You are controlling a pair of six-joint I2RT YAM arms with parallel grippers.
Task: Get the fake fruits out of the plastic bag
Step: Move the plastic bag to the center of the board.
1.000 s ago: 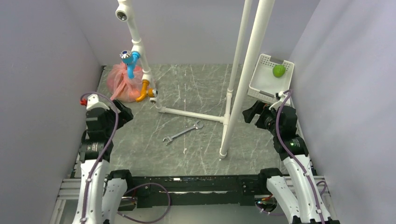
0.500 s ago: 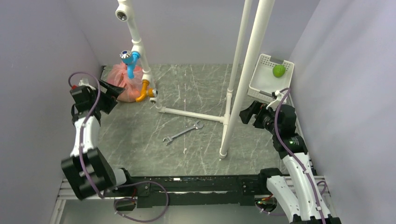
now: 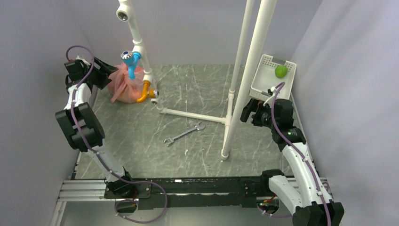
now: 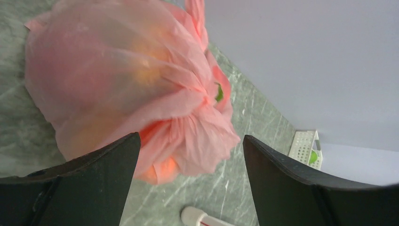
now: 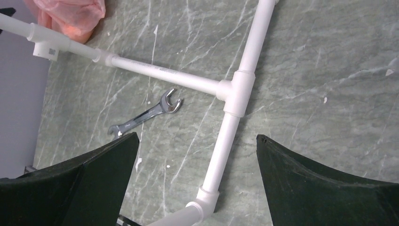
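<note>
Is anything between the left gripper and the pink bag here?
Nothing visible. The plastic bag lies straight ahead of the left gripper, whose fingers are open; the white pipe frame stands on the bag's other side.

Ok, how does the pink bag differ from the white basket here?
The plastic bag is pink, soft and translucent; the basket is white, rigid and slotted. The bag is bunched closed at the far left, with orange shapes showing through; the basket sits open at the far right, holding one green fruit. Both seem to hold fruit.
</note>
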